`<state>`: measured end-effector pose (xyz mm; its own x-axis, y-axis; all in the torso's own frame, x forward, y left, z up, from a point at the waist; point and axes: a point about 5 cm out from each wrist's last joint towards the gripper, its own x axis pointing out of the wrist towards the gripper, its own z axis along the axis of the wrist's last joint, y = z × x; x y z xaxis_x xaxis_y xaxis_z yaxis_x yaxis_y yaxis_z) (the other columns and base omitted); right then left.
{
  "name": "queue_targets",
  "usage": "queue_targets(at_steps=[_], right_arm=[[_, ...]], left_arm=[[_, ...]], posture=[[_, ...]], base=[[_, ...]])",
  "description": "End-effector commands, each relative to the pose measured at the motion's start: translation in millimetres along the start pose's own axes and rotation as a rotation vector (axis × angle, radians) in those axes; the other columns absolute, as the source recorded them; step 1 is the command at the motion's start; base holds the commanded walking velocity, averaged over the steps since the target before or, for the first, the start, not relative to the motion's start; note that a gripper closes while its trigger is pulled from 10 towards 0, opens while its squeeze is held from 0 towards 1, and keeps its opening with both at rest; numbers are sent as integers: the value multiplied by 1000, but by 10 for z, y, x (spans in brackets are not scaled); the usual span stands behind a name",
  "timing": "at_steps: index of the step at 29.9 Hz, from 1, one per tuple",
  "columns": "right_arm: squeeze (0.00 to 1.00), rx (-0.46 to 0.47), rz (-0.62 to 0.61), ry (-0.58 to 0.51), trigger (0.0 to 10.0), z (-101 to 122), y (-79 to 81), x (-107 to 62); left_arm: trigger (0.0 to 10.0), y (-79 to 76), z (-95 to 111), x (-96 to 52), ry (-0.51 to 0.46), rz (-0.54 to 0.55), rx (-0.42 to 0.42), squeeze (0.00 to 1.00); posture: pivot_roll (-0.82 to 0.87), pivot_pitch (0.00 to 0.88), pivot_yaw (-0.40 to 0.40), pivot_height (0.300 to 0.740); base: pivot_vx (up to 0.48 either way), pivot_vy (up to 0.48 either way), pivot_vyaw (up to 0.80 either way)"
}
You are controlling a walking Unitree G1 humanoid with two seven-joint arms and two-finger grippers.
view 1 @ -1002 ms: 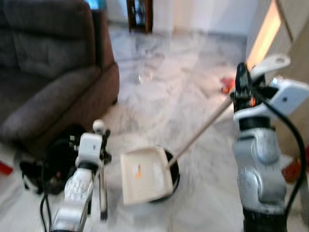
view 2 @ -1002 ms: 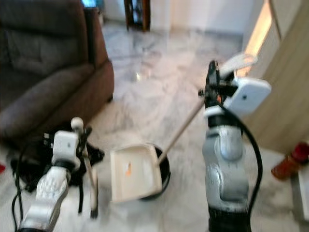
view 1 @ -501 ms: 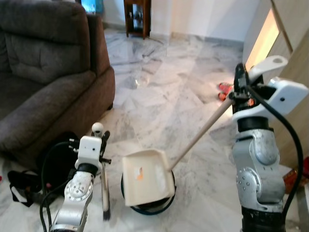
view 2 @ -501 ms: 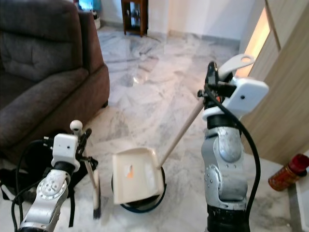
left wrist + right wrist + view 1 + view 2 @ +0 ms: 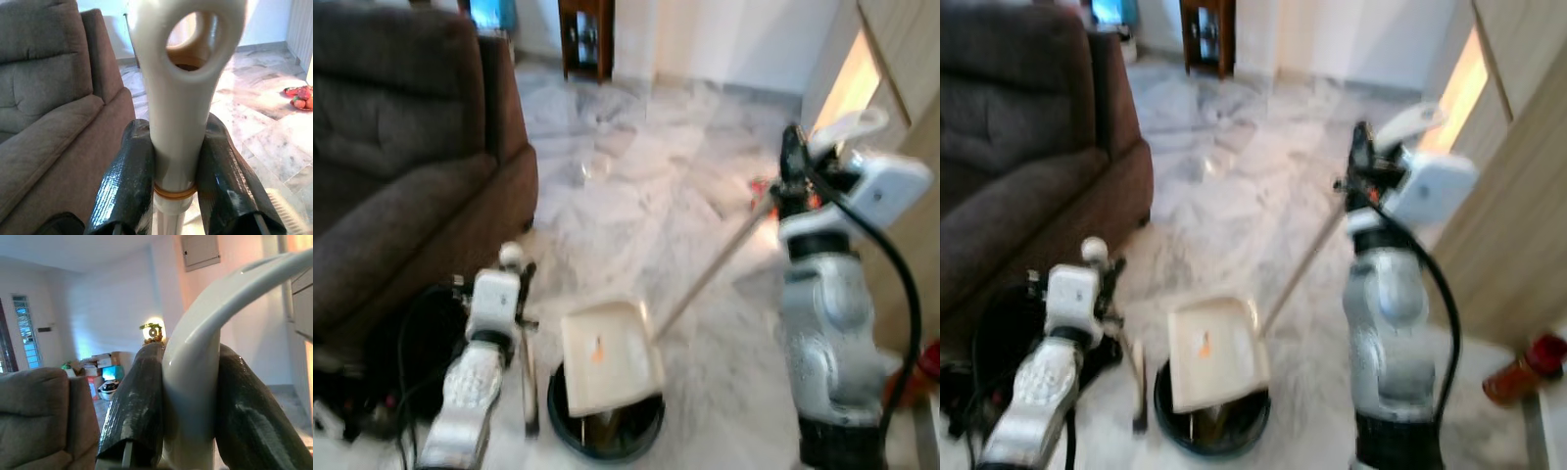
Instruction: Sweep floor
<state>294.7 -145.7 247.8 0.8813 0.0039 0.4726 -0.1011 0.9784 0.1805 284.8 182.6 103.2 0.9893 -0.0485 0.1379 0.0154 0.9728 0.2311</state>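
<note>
Both tools looked light, stiff plastic, best held high on their handles. The right gripper (image 5: 188, 431) had its fingers clamped on the cream long-handled plastic dustpan (image 5: 610, 355) over the round black bin (image 5: 605, 436). The left gripper (image 5: 177, 196) pinched the slim white brush handle (image 5: 178, 112).

A glossy marbled floor (image 5: 636, 196) is seen; the sofa (image 5: 401, 157) is covered in matt brown cloth; the dustpan (image 5: 610, 354) looks smooth cream plastic.
</note>
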Motion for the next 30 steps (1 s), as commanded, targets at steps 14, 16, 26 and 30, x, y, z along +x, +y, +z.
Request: queue_targets(at_steps=[14,16,26,30], right_arm=[[0,-9,143,-96,10000,157,318,51],[0,1,167,-105,10000,164,395,44],[0,46,273,-142,10000,174,699,-25],[0,43,339,-166,10000,180,865,-59]], left_arm=[[10000,-18,40,11,-31,-9,2,0],[10000,-15,35,7,-30,-6,3,0],[10000,-42,39,11,-33,-11,1,0],[10000,-53,48,14,-38,-15,-1,0]], posture=[[148,61,7,740],[150,57,6,740],[146,42,7,740],[150,36,7,740]], base=[[0,0,0],[0,0,0],[0,0,0],[0,0,0]])
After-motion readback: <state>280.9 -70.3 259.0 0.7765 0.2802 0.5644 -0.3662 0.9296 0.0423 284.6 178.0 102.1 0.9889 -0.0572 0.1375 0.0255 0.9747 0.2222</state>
